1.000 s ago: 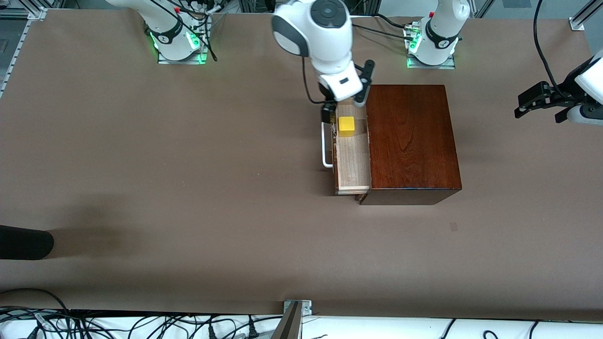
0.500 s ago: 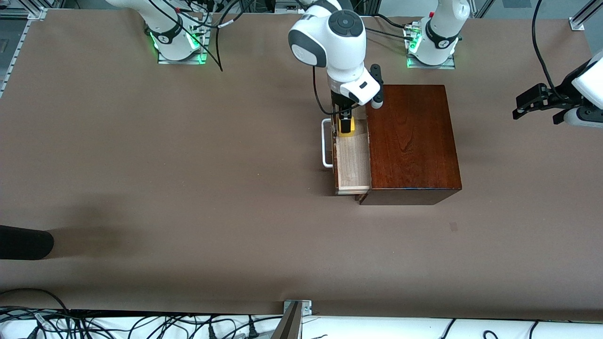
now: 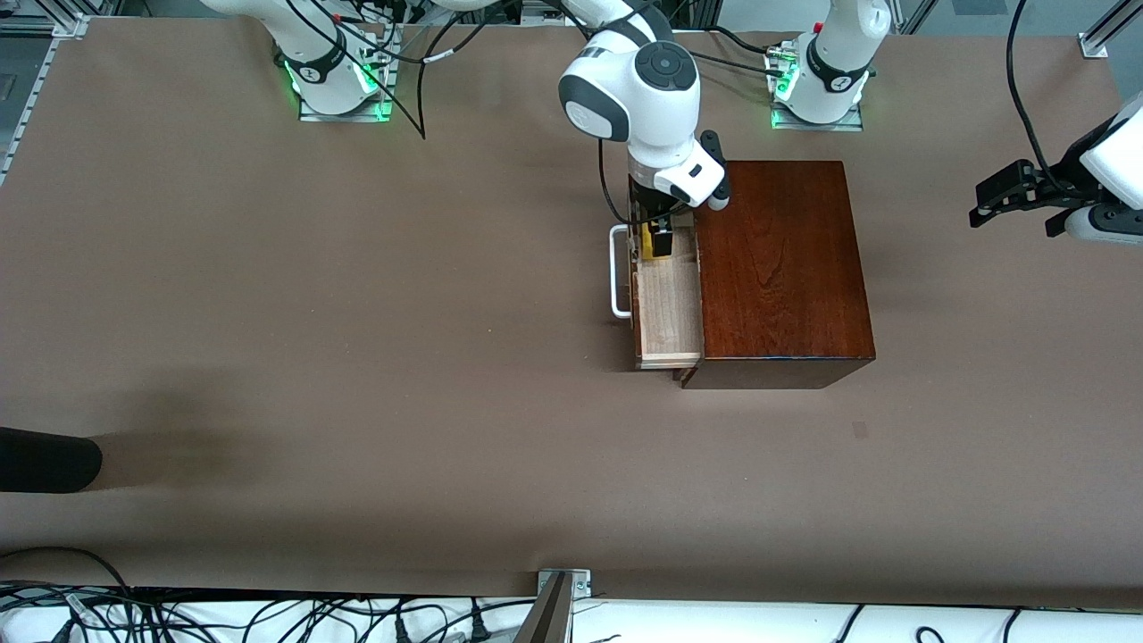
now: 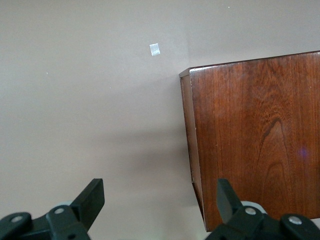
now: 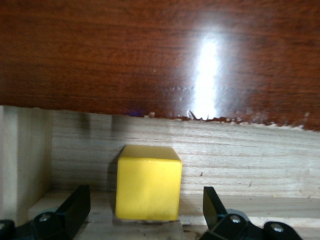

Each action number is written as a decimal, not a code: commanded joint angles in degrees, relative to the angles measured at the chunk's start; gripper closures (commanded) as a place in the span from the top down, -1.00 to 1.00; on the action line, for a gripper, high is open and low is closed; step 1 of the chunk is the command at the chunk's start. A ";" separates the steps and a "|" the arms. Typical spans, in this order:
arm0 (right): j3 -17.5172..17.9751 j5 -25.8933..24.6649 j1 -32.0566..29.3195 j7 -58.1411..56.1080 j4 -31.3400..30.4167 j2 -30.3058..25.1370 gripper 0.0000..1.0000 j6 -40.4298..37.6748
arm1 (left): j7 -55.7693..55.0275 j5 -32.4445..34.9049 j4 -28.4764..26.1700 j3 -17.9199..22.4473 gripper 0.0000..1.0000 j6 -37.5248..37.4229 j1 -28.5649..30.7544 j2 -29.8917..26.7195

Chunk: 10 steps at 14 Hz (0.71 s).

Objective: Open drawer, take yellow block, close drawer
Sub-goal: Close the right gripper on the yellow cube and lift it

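With the drawer [image 3: 665, 308] pulled out of the wooden box [image 3: 781, 268] to expose its contents, the right gripper [image 3: 659, 239] reaches in, fingers wide on either side of the yellow block [image 5: 148, 182], partly hidden from the front, while the left gripper [image 4: 159, 200] waits open.

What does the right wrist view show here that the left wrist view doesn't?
Only the right wrist view shows the yellow block sitting in the open drawer, between the open fingers of the right gripper, with gaps on both sides. Only the left wrist view shows the open left gripper over bare table beside the box, and a small pale mark on the table. Both show the reddish-brown wooden box.
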 commanded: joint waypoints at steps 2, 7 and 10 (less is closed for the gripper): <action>-0.59 -0.69 0.53 -0.76 2.23 2.23 1.00 0.68 | 1.29 -1.76 1.88 -0.31 1.00 -1.20 0.51 0.82; -0.68 -0.86 0.71 -0.14 2.14 3.55 0.80 1.73 | 1.29 -1.76 1.97 -0.31 1.00 -1.02 0.33 0.82; -0.76 -1.74 0.79 0.03 2.23 3.64 -0.63 2.35 | 1.29 -1.76 2.06 -0.31 1.00 -1.02 0.33 0.90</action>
